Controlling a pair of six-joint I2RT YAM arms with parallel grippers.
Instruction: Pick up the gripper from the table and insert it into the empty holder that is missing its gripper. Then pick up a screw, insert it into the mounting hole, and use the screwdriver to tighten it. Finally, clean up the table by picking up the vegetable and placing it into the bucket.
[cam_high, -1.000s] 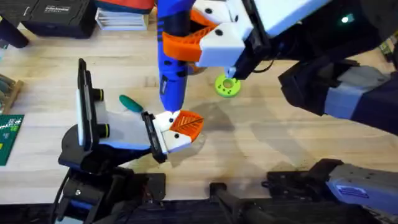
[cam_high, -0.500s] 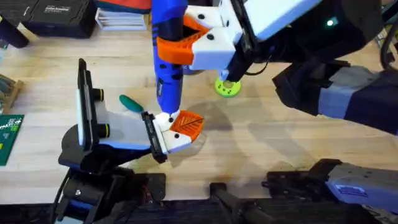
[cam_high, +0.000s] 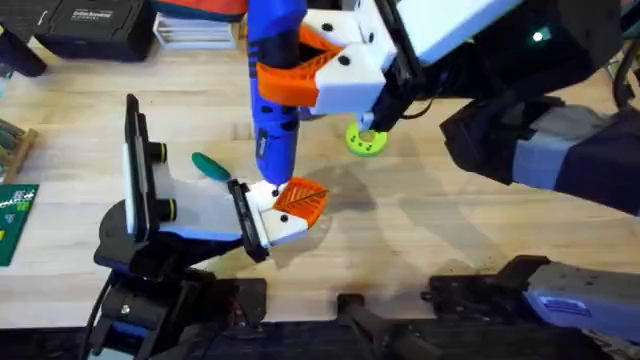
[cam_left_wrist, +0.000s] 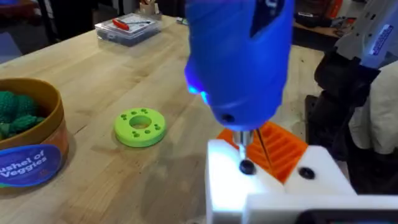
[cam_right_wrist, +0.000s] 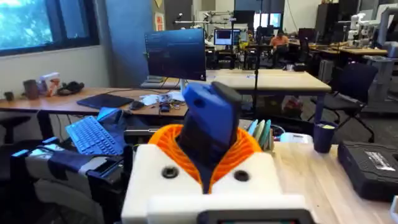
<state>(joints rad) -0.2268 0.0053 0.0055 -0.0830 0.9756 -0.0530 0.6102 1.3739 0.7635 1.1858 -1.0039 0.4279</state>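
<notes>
My right claw (cam_high: 300, 75) is clenched around the screwdriver (cam_high: 273, 100), a bright-blue cylinder standing nearly upright just left of centre in the overhead frame. Its orange ribbed pads (cam_right_wrist: 242, 146) press against the blue body on both sides, with the white finger bases below them in my right wrist view. The screwdriver narrows to a thin metal bit (cam_left_wrist: 243, 142), and a blue light glows on its lower edge. The bit comes down onto a small dark screw (cam_left_wrist: 246, 166) seated in the white block of the holder.

The gripper (cam_high: 297, 200), a white piece with an orange ribbed triangular pad, sits in the holder at the end of my left arm, lower centre of the overhead frame, directly under the screwdriver tip. In the left wrist view its orange ribs show just behind the screw, and a second dark hole (cam_left_wrist: 305, 172) lies to the right on the white block. I cannot tell whether my left claw (cam_high: 275, 212) is released or clenched.

The vegetable (cam_high: 211, 165), small, teal-green and pointed, lies on the wooden worktop (cam_high: 450, 240) just left of the screwdriver tip, near my left arm.

The bucket (cam_left_wrist: 31, 149) stands at the left edge of the left wrist view, with orange sides and a blue band with white lettering; bumpy green toy pieces (cam_left_wrist: 15, 112) sit inside it. A lime-green ring-shaped disc (cam_high: 366, 138) lies on the worktop right of the screwdriver.
</notes>
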